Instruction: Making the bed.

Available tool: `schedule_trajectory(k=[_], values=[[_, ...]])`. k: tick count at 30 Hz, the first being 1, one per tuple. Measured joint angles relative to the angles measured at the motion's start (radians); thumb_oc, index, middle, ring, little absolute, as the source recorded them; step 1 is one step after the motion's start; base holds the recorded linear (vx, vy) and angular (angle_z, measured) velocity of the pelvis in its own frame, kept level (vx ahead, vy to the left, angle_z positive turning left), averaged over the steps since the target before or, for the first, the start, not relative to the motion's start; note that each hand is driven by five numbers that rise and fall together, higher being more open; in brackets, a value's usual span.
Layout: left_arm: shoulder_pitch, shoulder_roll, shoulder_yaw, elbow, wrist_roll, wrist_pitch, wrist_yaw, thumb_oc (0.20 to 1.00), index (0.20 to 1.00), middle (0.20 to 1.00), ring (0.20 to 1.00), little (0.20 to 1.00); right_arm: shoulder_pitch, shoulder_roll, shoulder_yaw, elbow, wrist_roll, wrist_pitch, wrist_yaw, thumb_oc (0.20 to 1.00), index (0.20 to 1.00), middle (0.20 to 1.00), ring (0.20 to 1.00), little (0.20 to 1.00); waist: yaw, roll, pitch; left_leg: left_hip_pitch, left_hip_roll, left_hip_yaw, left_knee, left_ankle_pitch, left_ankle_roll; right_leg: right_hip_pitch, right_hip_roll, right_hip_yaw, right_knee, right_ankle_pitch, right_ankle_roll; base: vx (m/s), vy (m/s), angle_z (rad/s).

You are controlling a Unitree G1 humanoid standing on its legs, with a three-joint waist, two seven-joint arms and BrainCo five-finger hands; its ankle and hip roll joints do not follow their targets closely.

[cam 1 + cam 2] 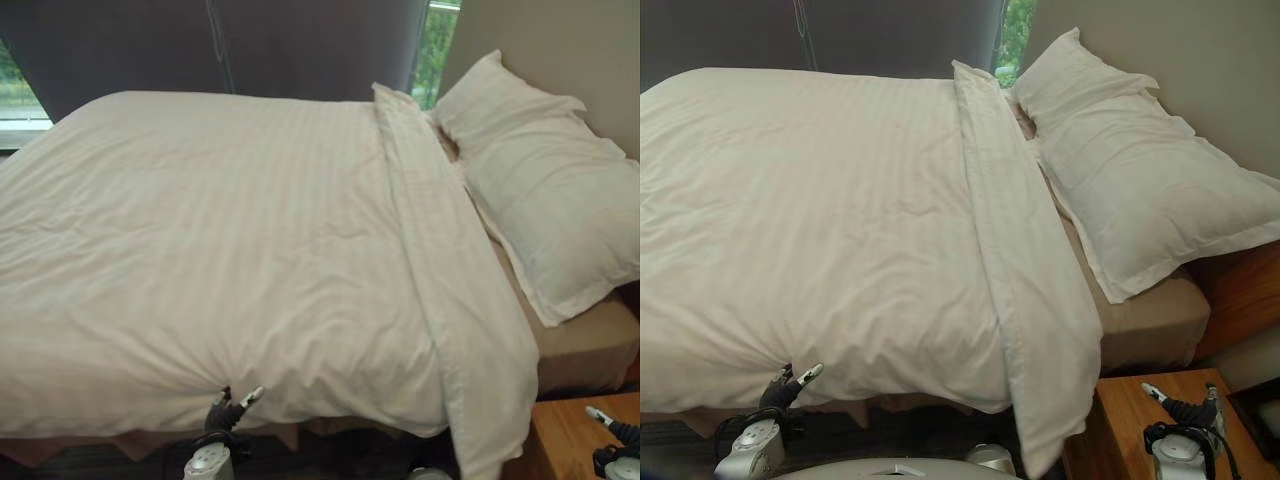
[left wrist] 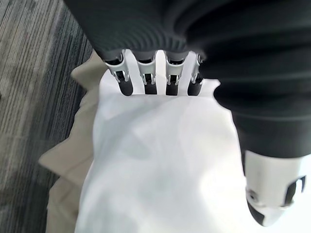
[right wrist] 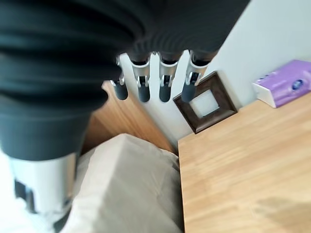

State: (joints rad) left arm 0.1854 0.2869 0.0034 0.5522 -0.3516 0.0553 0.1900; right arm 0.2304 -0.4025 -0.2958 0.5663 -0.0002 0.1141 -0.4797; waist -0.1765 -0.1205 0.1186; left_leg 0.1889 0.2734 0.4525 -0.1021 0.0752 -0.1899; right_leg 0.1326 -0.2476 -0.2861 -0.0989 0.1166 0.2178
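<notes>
left hand is open at the near edge of the white striped cotton duvet spread over the bed. right hand, fingers relaxed and empty, hovers over the wooden bedside tabletop, near two white pillows.

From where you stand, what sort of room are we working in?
Most likely a bedroom, perhaps a hotel room: a made-up bed with a white striped duvet, two large pillows against the wall, and a wooden bedside table bearing a purple tissue box.
</notes>
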Motion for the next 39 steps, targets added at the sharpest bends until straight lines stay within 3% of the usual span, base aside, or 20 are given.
schedule_trajectory(k=[4, 5, 6, 11, 12, 14, 16, 17, 19, 20, 23, 27, 29, 31, 32, 36, 39], values=[[0.005, 0.013, -0.006, 0.0, 0.0, 0.001, 0.0, 1.0, 1.0, 1.0, 1.0, 1.0, -0.045, -0.036, -0.014, 0.018, -0.001, 0.029, -0.057, 1.0, 1.0, 1.0, 1.0, 1.0, -0.003, -0.001, -0.012, -0.009, 0.0, 0.001, 0.0, 0.013, 0.004, -0.008, 0.001, 0.006, 0.0, 0.011, -0.01, -0.01, 0.011, -0.02], [0.004, 0.017, -0.01, 0.0, 0.0, 0.001, 0.0, 1.0, 1.0, 1.0, 1.0, 1.0, -0.07, -0.056, -0.012, 0.012, 0.0, 0.03, -0.065, 0.47, 0.47, 0.47, 0.47, 0.47, -0.002, -0.001, -0.012, -0.009, 0.0, 0.002, 0.0, 0.014, 0.005, -0.009, 0.001, 0.008, 0.0, 0.012, -0.009, -0.03, 0.023, -0.06], [0.003, 0.022, -0.023, -0.001, 0.0, 0.001, 0.001, 1.0, 1.0, 1.0, 1.0, 1.0, -0.094, -0.076, -0.006, -0.023, 0.001, 0.03, -0.065, 0.2, 0.2, 0.2, 0.2, 0.2, -0.005, -0.001, -0.012, -0.011, -0.001, 0.006, 0.0, 0.013, 0.005, -0.016, 0.001, 0.012, 0.0, 0.013, -0.008, -0.04, 0.013, -0.1], [-0.016, 0.028, -0.062, -0.001, 0.0, -0.001, -0.002, 1.0, 1.0, 1.0, 1.0, 1.0, -0.27, -0.162, 0.159, -0.218, 0.037, -0.05, 0.026, 0.2, 0.2, 0.2, 0.2, 0.2, 0.007, 0.009, -0.008, -0.03, 0.0, 0.0, 0.0, 0.025, 0.009, -0.036, 0.002, 0.012, -0.005, 0.025, -0.011, -0.03, -0.01, 0.02], [-0.023, 0.025, -0.073, -0.005, 0.0, -0.002, -0.008, 1.0, 1.0, 1.0, 1.0, 1.0, -0.306, -0.159, 0.174, -0.225, 0.066, -0.079, 0.052, 0.2, 0.2, 0.2, 0.2, 0.2, 0.04, 0.016, -0.007, -0.041, 0.001, -0.004, 0.0, 0.028, 0.008, -0.037, 0.002, 0.008, -0.005, 0.026, -0.011, -0.01, -0.015, 0.14], [-0.015, 0.02, -0.112, -0.01, 0.0, 0.0, -0.033, 1.0, 1.0, 1.0, 1.0, 1.0, -0.41, -0.091, 0.229, -0.259, 0.203, -0.106, 0.105, 0.2, 0.2, 0.2, 0.2, 0.2, 0.064, 0.035, 0.004, -0.057, 0.001, -0.024, 0.0, 0.037, 0.012, -0.043, 0.002, -0.007, -0.005, 0.027, -0.012, -0.02, -0.032, 0.28], [-0.001, 0.01, -0.123, -0.005, 0.0, -0.002, -0.049, 1.0, 1.0, 1.0, 1.0, 1.0, -0.472, -0.041, 0.256, -0.233, 0.331, -0.137, 0.153, 0.2, 0.2, 0.2, 0.2, 0.2, 0.127, 0.073, 0.028, -0.077, 0.0, -0.044, 0.002, 0.055, 0.019, -0.036, -0.001, -0.026, -0.003, 0.03, -0.014, -0.02, -0.051, 0.24], [-0.006, 0.011, -0.13, 0.019, 0.0, 0.0, -0.062, 1.0, 1.0, 1.0, 1.0, 1.0, -0.554, 0.023, 0.229, -0.189, 0.509, -0.158, 0.167, 0.2, 0.2, 0.2, 0.2, 0.2, 0.107, 0.072, 0.029, -0.08, 0.0, -0.052, 0.001, 0.057, 0.018, -0.041, 0.0, -0.032, -0.004, 0.031, -0.014, -0.18, -0.04, 0.37], [-0.014, -0.002, -0.147, 0.043, -0.008, -0.009, -0.08, 1.0, 1.0, 1.0, 1.0, 1.0, -0.651, 0.048, 0.251, -0.134, 0.747, -0.222, 0.214, 0.2, 0.2, 0.2, 0.2, 0.2, 0.162, 0.143, 0.068, -0.131, -0.007, -0.089, 0.009, 0.079, 0.027, -0.054, -0.006, -0.063, 0.0, 0.035, -0.013, -0.26, -0.044, 0.55], [-0.035, -0.007, -0.173, 0.044, -0.04, -0.009, -0.081, 1.0, 1.0, 1.0, 1.0, 1.0, -0.738, 0.044, 0.229, -0.083, 0.865, -0.269, 0.219, 0.2, 0.2, 0.2, 0.2, 0.2, 0.154, 0.174, 0.083, -0.18, -0.011, -0.115, 0.008, 0.084, 0.028, -0.085, -0.011, -0.084, -0.003, 0.039, -0.012, -0.16, 0.024, 0.46], [-0.063, -0.014, -0.202, 0.076, -0.071, -0.01, -0.08, 1.0, 1.0, 1.0, 1.0, 1.0, -0.841, -0.006, 0.205, -0.077, 0.956, -0.324, 0.221, 0.2, 0.2, 0.2, 0.2, 0.2, 0.156, 0.287, 0.151, -0.243, -0.042, -0.137, 0.008, 0.107, 0.05, -0.132, -0.04, -0.097, -0.006, 0.06, -0.007, -0.06, 0.083, 0.31], [-0.048, -0.031, -0.186, 0.083, -0.156, -0.032, -0.078, 1.0, 1.0, 1.0, 1.0, 1.0, -0.769, -0.001, 0.115, 0.031, 1.029, -0.375, 0.201, 0.2, 0.2, 0.2, 0.2, 0.2, 0.121, 0.395, 0.173, -0.246, -0.081, -0.127, 0.002, 0.088, 0.05, -0.144, -0.082, -0.089, -0.005, 0.067, 0.006, -0.02, 0.041, 0.0], [-0.045, -0.037, -0.181, 0.087, -0.156, -0.034, -0.079, 1.0, 1.0, 1.0, 1.0, 1.0, -0.723, 0.011, 0.109, 0.03, 1.039, -0.387, 0.222, 0.2, 0.2, 0.2, 0.2, 0.2, 0.093, 0.414, 0.184, -0.252, -0.082, -0.125, 0.002, 0.09, 0.051, -0.149, -0.082, -0.088, -0.004, 0.068, 0.009, 0.02, 0.01, -0.06], [-0.076, -0.058, -0.174, 0.129, -0.159, -0.045, -0.085, 1.0, 1.0, 1.0, 1.0, 1.0, -0.689, 0.044, 0.104, 0.02, 1.066, -0.404, 0.286, 0.2, 0.2, 0.2, 0.2, 0.2, 0.047, 0.415, 0.187, -0.23, -0.08, -0.104, 0.004, 0.084, 0.043, -0.147, -0.08, -0.072, -0.003, 0.066, 0.009, 0.06, 0.04, -0.17], [-0.086, -0.062, -0.173, 0.143, -0.162, -0.046, -0.087, 1.0, 1.0, 1.0, 1.0, 1.0, -0.683, 0.052, 0.104, 0.022, 1.07, -0.407, 0.298, 0.2, 0.2, 0.2, 0.2, 0.2, 0.044, 0.411, 0.186, -0.22, -0.079, -0.102, 0.004, 0.08, 0.038, -0.14, -0.08, -0.069, -0.004, 0.064, 0.008, 0.07, 0.049, -0.26], [-0.128, -0.068, -0.171, 0.167, -0.196, -0.056, -0.09, 1.0, 1.0, 1.0, 1.0, 1.0, -0.658, 0.093, 0.077, 0.032, 1.101, -0.406, 0.334, 0.2, 0.2, 0.2, 0.2, 0.2, 0.006, 0.384, 0.178, -0.202, -0.077, -0.077, 0.002, 0.065, 0.027, -0.142, -0.078, -0.043, -0.001, 0.06, 0.01, 0.05, 0.016, -0.19], [-0.164, -0.074, -0.163, 0.214, -0.233, -0.051, -0.099, 1.0, 1.0, 1.0, 1.0, 1.0, -0.58, 0.128, 0.057, 0.056, 1.103, -0.379, 0.379, 0.2, 0.2, 0.2, 0.2, 0.2, -0.023, 0.331, 0.164, -0.163, -0.07, -0.054, 0.002, 0.054, 0.026, -0.125, -0.069, -0.022, -0.001, 0.058, 0.007, 0.06, 0.007, -0.22]])
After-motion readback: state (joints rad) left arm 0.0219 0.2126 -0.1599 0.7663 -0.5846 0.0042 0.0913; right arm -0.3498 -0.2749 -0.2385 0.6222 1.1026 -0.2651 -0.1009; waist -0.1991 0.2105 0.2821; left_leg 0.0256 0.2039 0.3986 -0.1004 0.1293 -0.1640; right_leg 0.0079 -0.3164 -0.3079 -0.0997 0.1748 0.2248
